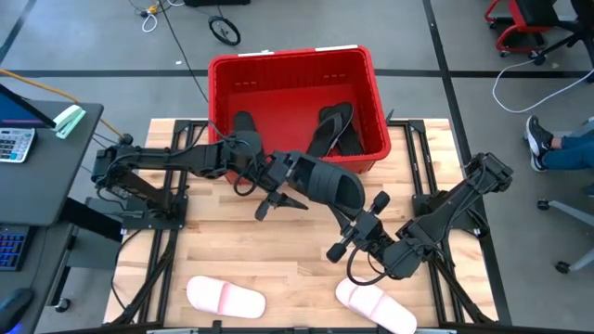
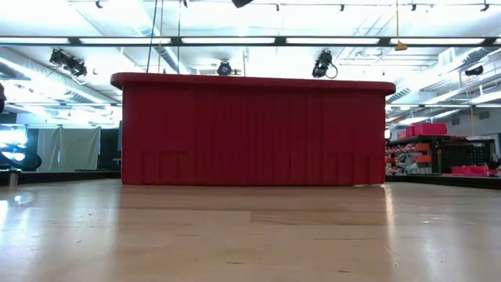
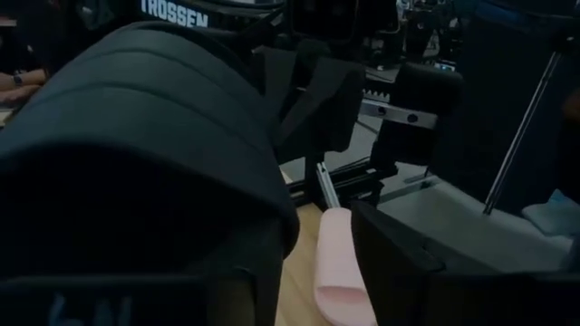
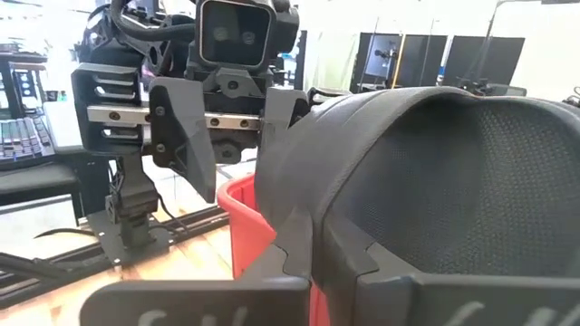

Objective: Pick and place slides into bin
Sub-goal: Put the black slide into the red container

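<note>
Black slide (image 1: 327, 182) spans both raised arms' pincers.

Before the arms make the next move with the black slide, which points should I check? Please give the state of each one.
1. Right gripper shut on the black slide: ok.
2. Left gripper at the slide's other end: ok; firm hold: cannot tell.
3. Slide above the bin: not ok, it hangs over the table, just in front of the bin.
4. Room in the bin: ok, bare floor shows beside the slides inside.
5. Pink slides away from the black slide: ok, at the near edge.
</note>
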`<state>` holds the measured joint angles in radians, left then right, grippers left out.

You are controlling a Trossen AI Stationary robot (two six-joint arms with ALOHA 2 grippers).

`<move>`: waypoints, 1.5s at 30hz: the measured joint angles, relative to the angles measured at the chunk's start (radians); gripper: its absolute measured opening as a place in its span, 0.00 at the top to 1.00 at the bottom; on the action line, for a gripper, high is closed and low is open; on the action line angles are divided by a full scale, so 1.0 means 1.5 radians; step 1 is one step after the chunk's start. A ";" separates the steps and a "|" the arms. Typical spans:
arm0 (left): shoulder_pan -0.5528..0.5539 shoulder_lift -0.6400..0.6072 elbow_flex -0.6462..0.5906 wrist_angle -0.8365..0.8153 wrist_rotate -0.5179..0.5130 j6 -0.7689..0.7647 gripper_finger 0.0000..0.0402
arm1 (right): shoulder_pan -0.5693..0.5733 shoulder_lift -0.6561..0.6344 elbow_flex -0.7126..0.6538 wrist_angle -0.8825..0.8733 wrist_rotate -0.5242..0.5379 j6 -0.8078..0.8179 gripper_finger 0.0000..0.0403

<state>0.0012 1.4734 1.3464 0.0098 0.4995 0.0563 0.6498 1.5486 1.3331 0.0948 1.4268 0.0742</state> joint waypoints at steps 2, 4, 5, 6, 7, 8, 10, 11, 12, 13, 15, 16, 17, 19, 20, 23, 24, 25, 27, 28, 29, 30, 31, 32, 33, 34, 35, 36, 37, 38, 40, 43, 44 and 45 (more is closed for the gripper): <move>0.001 0.000 0.000 0.007 0.000 0.000 0.69 | -0.006 0.000 0.000 0.000 -0.015 -0.003 0.98; 0.001 -0.001 0.000 0.014 -0.001 -0.009 0.71 | -0.013 -0.002 0.000 0.002 -0.033 -0.003 0.98; 0.001 -0.001 0.000 0.018 -0.001 -0.015 0.72 | -0.017 -0.002 0.000 0.003 -0.040 -0.001 0.98; 0.001 -0.001 0.000 0.020 -0.002 -0.017 0.73 | -0.020 -0.003 0.000 0.003 -0.046 0.001 0.98; 0.001 -0.001 0.000 0.020 -0.006 -0.018 0.74 | -0.024 -0.003 0.000 0.003 -0.051 0.002 0.98; 0.001 -0.001 0.000 0.020 -0.012 -0.018 0.75 | -0.027 -0.003 0.000 0.002 -0.054 0.002 0.98; 0.001 -0.001 -0.001 0.021 -0.018 -0.018 0.78 | -0.031 -0.003 0.000 0.002 -0.058 0.001 0.98; 0.001 -0.001 -0.001 0.022 -0.022 -0.018 0.80 | -0.031 -0.003 0.000 0.002 -0.060 0.000 0.97; 0.001 -0.001 -0.001 0.023 -0.028 -0.018 0.83 | -0.031 -0.003 0.000 0.002 -0.061 0.000 0.97; 0.002 -0.001 -0.001 0.023 -0.034 -0.018 0.88 | -0.031 -0.003 0.000 0.001 -0.062 0.000 0.96; 0.005 -0.001 -0.001 0.021 -0.039 -0.018 0.95 | -0.029 -0.003 0.000 0.000 -0.062 -0.001 0.94; 0.008 -0.001 -0.001 0.019 -0.039 -0.022 0.97 | -0.028 -0.002 0.000 0.000 -0.060 -0.003 0.93; 0.011 -0.001 -0.001 0.015 -0.038 -0.029 0.96 | -0.027 -0.002 0.000 0.000 -0.059 -0.005 0.91; 0.017 -0.001 0.000 -0.006 -0.037 -0.033 0.96 | -0.027 -0.001 0.000 -0.002 -0.058 -0.022 0.88; 0.021 -0.002 0.001 -0.024 -0.038 -0.032 0.97 | -0.023 0.000 -0.001 -0.004 -0.058 -0.033 0.86; 0.042 -0.003 0.003 -0.089 -0.036 -0.029 0.97 | -0.012 0.001 -0.002 -0.007 -0.066 -0.051 0.81; 0.050 -0.004 0.004 -0.110 -0.035 -0.030 0.97 | -0.006 0.001 -0.002 -0.007 -0.065 -0.050 0.80; 0.060 -0.005 0.004 -0.138 -0.037 -0.029 0.97 | 0.001 0.000 -0.002 -0.003 -0.064 -0.051 0.78; 0.083 -0.005 -0.003 -0.195 -0.041 -0.030 0.97 | 0.014 -0.003 -0.001 0.004 -0.060 -0.053 0.75; 0.097 -0.003 -0.003 -0.208 -0.047 -0.029 0.97 | 0.022 -0.004 -0.001 0.005 -0.057 -0.053 0.74; 0.111 -0.003 -0.003 -0.223 -0.048 -0.027 0.97 | 0.028 -0.004 -0.001 0.004 -0.056 -0.052 0.73; 0.127 -0.008 -0.001 -0.237 -0.048 -0.025 0.97 | 0.035 -0.004 -0.001 0.002 -0.056 -0.050 0.72; 0.145 -0.015 0.000 -0.254 -0.048 -0.021 0.97 | 0.042 -0.003 -0.001 0.000 -0.056 -0.049 0.71; 0.165 -0.021 0.000 -0.277 -0.048 -0.007 0.97 | 0.050 -0.003 -0.001 0.000 -0.056 -0.049 0.71; 0.184 -0.023 0.000 -0.295 -0.047 0.016 0.97 | 0.058 -0.003 -0.001 0.002 -0.055 -0.049 0.70; 0.202 -0.023 0.005 -0.316 -0.047 0.044 0.97 | 0.066 -0.003 -0.001 0.004 -0.055 -0.047 0.70; 0.224 -0.024 0.011 -0.348 -0.049 0.075 0.97 | 0.075 -0.003 -0.001 0.005 -0.055 -0.045 0.70; 0.244 -0.024 0.020 -0.386 -0.049 0.108 0.97 | 0.081 -0.003 -0.001 0.002 -0.056 -0.038 0.70; 0.262 -0.025 0.034 -0.420 -0.050 0.143 0.97 | 0.087 -0.003 -0.001 -0.007 -0.056 -0.027 0.70; 0.281 -0.026 0.050 -0.446 -0.051 0.185 0.97 | 0.091 -0.003 -0.001 -0.013 -0.056 -0.017 0.70; 0.316 -0.028 0.077 -0.508 -0.053 0.281 0.97 | 0.096 -0.003 -0.001 -0.022 -0.055 -0.007 0.70; 0.358 -0.027 0.110 -0.599 -0.054 0.448 0.97 | 0.097 -0.003 -0.001 -0.037 -0.058 0.004 0.70; 0.370 -0.027 0.117 -0.616 -0.054 0.488 0.97 | 0.097 -0.003 -0.001 -0.042 -0.062 0.008 0.70; 0.382 -0.027 0.125 -0.626 -0.055 0.514 0.97 | 0.097 -0.003 -0.001 -0.048 -0.063 0.015 0.70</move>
<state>0.5737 1.4322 1.5336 -0.9298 0.4166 0.8271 0.7948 1.5436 1.3323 0.0234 1.3329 0.0963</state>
